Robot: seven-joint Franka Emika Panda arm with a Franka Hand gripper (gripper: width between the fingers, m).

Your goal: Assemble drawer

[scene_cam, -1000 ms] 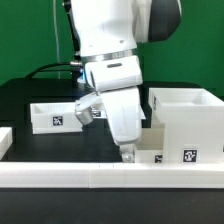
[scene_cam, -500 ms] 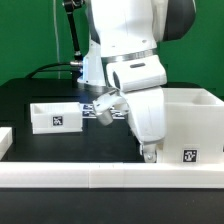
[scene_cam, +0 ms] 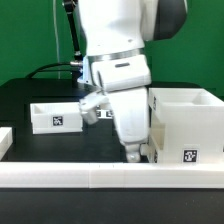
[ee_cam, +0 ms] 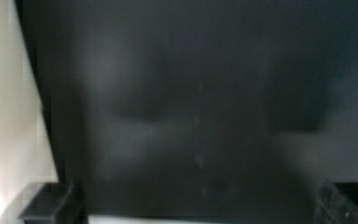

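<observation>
The large white hollow drawer housing (scene_cam: 186, 122) stands on the exterior view's right, with a tag low on its front. One small shallow tray (scene_cam: 56, 117) with a tag lies on the exterior view's left; a second tray does not show. My gripper (scene_cam: 133, 154) hangs low over the black table, just beside the housing's near corner. In the wrist view my gripper (ee_cam: 202, 205) is open: the two dark fingers (ee_cam: 51, 205) stand far apart with only blurred dark table between them. A white surface (ee_cam: 2, 110) runs along one edge of that view.
A long low white border rail (scene_cam: 100, 176) runs along the front of the table, with another rail piece (scene_cam: 5, 140) on the exterior view's left. A green wall stands behind, and cables run down behind the arm.
The arm swung toward the exterior view's right half a second ago and has come back left. The gripper stays low by the housing. The housing and tray have not moved.
</observation>
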